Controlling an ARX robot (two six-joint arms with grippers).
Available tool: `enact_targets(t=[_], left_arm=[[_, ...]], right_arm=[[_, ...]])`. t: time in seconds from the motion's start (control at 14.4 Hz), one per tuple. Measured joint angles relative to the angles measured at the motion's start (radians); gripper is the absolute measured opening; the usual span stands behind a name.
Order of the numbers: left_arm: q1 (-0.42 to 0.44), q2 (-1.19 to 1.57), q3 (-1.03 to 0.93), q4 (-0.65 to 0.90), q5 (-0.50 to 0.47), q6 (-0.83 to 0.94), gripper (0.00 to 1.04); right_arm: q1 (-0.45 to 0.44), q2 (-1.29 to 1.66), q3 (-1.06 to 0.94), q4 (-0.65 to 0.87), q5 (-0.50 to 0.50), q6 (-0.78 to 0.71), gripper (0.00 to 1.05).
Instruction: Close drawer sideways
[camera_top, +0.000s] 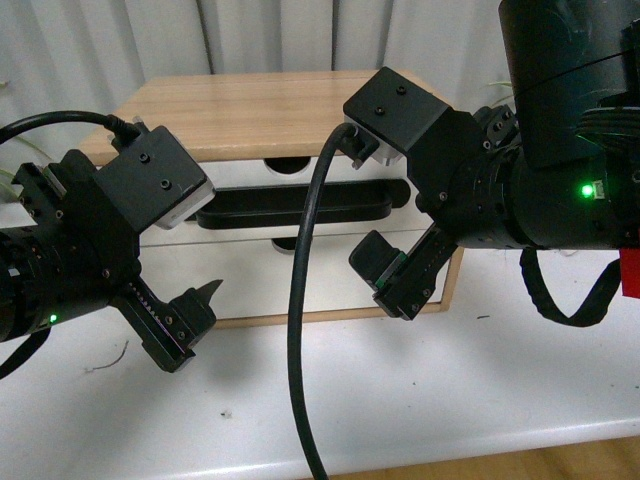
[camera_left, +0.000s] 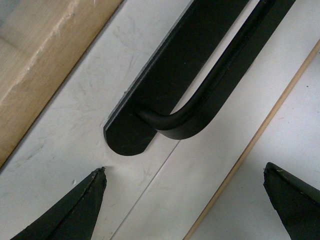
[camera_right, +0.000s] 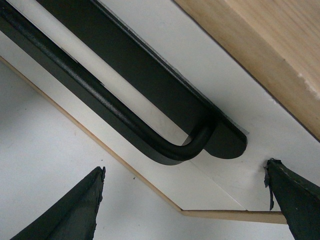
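The drawer (camera_top: 250, 180) is the upper one in a small wooden cabinet (camera_top: 240, 105). It has a white front, a wide black bar handle (camera_top: 300, 205) and a semicircular notch (camera_top: 290, 166) in its top edge. Its front looks close to flush with the lower front. My left gripper (camera_top: 185, 310) is open and empty before the handle's left end (camera_left: 150, 125), its tips (camera_left: 185, 170) apart from the front (camera_left: 65, 135). My right gripper (camera_top: 392, 278) is open and empty before the handle's right end (camera_right: 190, 145), its tips (camera_right: 185, 169) straddling the cabinet's lower corner.
A plain white lower drawer front (camera_top: 320, 280) sits under the handled one. The cabinet stands on a white table (camera_top: 420, 390). A black cable (camera_top: 297, 330) hangs in front of the cabinet. White curtains (camera_top: 150, 40) hang behind.
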Motion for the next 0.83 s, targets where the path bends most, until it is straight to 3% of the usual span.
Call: enact_targets(t=[0.42, 0.83], left_arm=[[0.01, -0.307, -0.152, -0.004, -0.02, -0.05, 0.98], [0.041, -0.776, -0.401, -0.249, -0.003, -0.225, 0.98]], right_arm=[[-0.056, -0.306, -0.259, 0.008, -0.069, 0.047, 0.98], [-0.132, -0.719, -0.581, -0.048, -0.051, 0.178, 0.98]])
